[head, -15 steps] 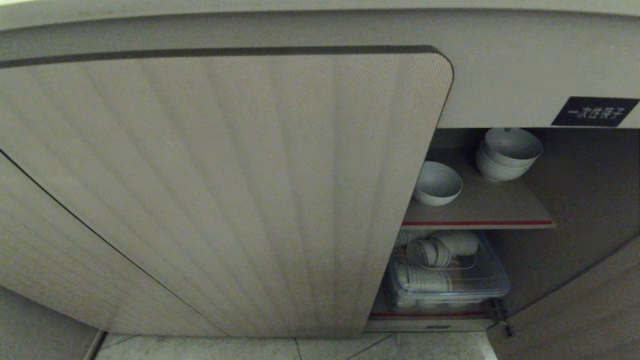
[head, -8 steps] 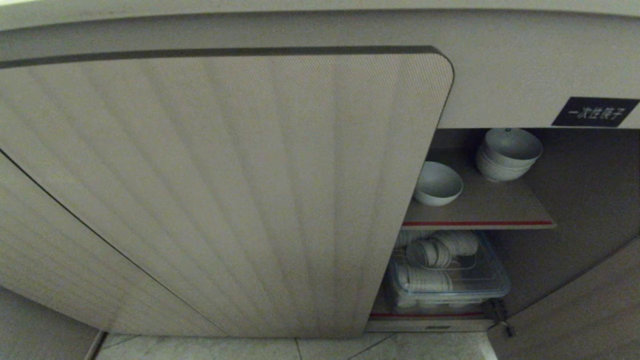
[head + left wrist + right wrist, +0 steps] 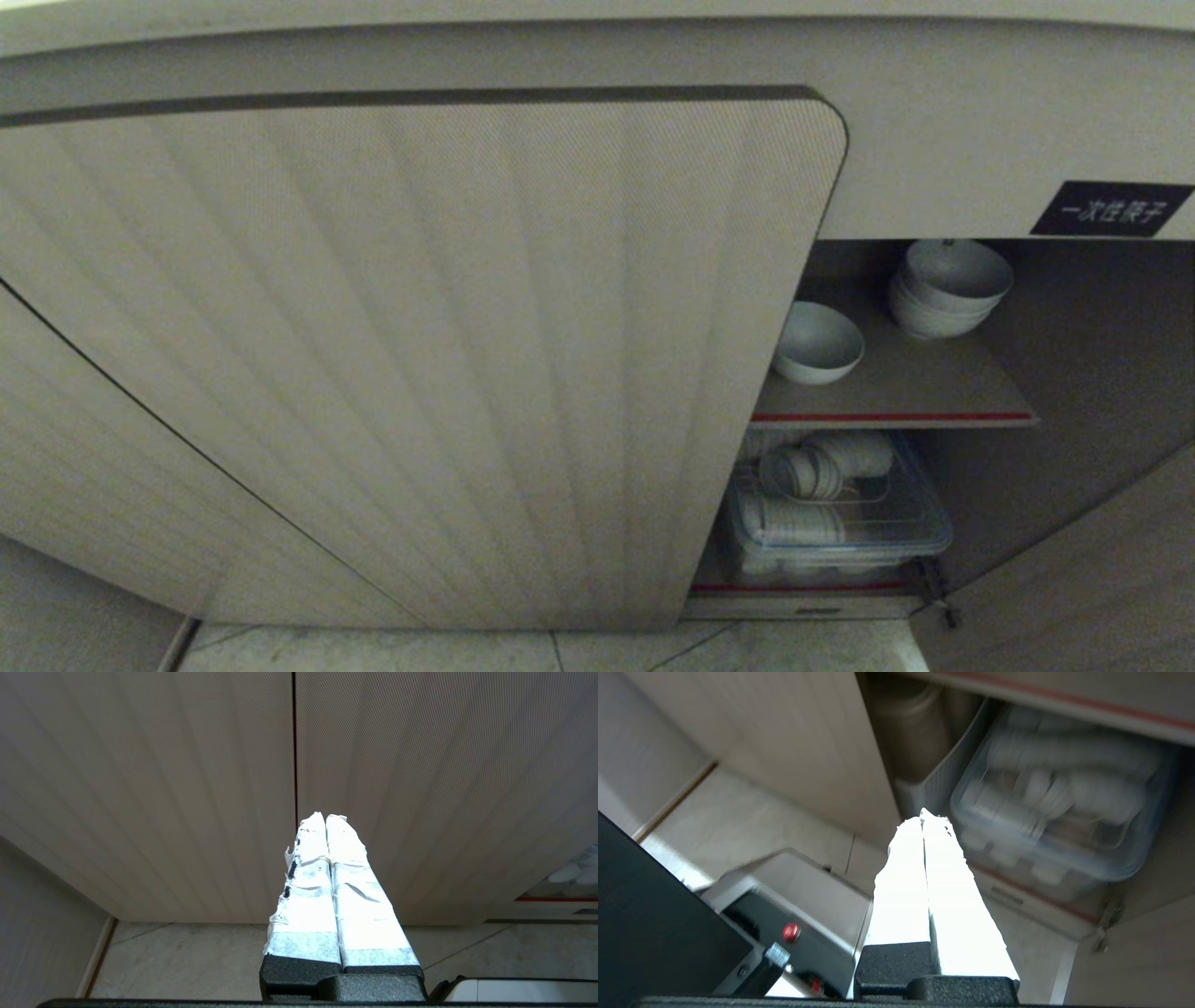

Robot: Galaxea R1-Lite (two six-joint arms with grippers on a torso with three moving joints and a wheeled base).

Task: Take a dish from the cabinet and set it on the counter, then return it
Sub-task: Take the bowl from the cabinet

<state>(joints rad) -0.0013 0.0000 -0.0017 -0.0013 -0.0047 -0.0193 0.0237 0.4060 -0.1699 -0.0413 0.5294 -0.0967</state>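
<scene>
Cabinet (image 3: 420,355) in front of us, one ribbed door reaching across most of the head view, the compartment showing at its right edge; there sits the dish (image 3: 817,343), a single white bowl upright on the upper shelf (image 3: 906,387) with its red front edge, close beside the door, and well apart from the stack of bowls (image 3: 949,287) further back and to the right. Below, a clear plastic tub (image 3: 840,532) full of small cups; the black label (image 3: 1111,208) hangs above the opening. Neither arm appears in the head view.

The right gripper (image 3: 930,817) is low, fingers (image 3: 901,868) clenched together with nothing between them, aimed at the tub on the lower level; the left gripper (image 3: 325,817) faces the closed ribbed doors, fingers (image 3: 308,877) pressed together too, empty, parked.

The job now, I'd say, is the reach for the bowl: lift the right gripper up past the red shelf edge first; part the fingers before arriving, not at the rim; come in from the open side so the door edge is not clipped; take one wall of the bowl over its rim, squarely; keep clear of the stack.
</scene>
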